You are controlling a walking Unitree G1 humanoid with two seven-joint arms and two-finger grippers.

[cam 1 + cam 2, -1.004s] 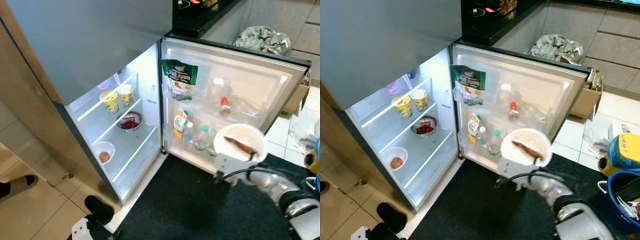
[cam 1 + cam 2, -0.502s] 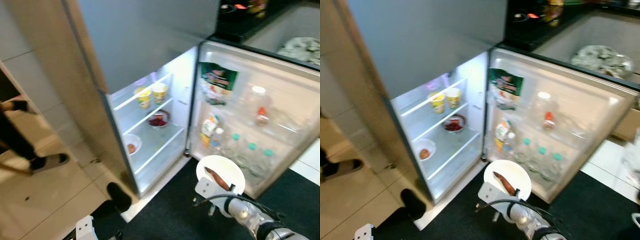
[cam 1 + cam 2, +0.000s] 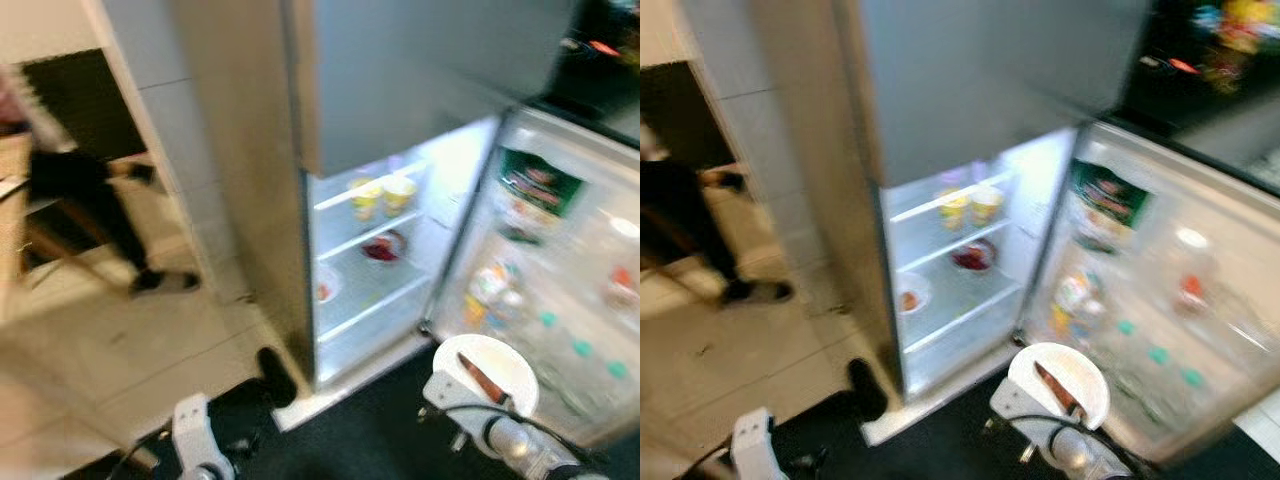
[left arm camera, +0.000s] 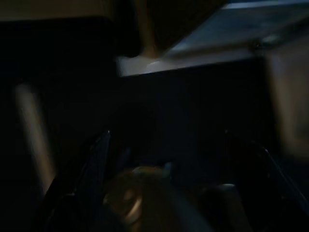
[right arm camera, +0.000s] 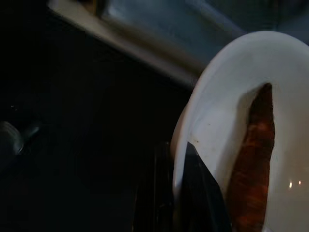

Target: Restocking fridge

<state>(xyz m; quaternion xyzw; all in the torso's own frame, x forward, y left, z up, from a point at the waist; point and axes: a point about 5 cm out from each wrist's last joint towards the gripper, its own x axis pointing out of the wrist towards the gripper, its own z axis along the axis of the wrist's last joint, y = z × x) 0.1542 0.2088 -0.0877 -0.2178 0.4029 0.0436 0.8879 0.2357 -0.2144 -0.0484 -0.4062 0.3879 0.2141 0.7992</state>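
My right gripper (image 3: 462,388) is shut on the near rim of a white plate (image 3: 500,355). The plate carries one long reddish-brown piece of food (image 3: 473,368) and hangs low in front of the open fridge door (image 3: 560,270). In the right wrist view the plate (image 5: 222,116) and the food (image 5: 253,159) are close up, with a black finger (image 5: 205,198) clamped on the rim. The lit fridge compartment (image 3: 375,260) holds two yellow cups (image 3: 384,194), a bowl of red food (image 3: 383,247) and a white bowl (image 3: 325,290). My left gripper (image 4: 178,159) hangs low at the left, fingers apart in the dark.
The door racks hold a green bag (image 3: 540,185) and several blurred bottles (image 3: 490,285). A black mat (image 3: 370,430) lies before the fridge. A black shoe (image 3: 275,368) rests by the fridge's bottom corner. A person (image 3: 75,190) in dark clothes is at the far left on the tiled floor.
The camera has swung left, so the fridge now sits further right and is blurred. More of the person has come into view at the left. The plate stays in my right gripper.
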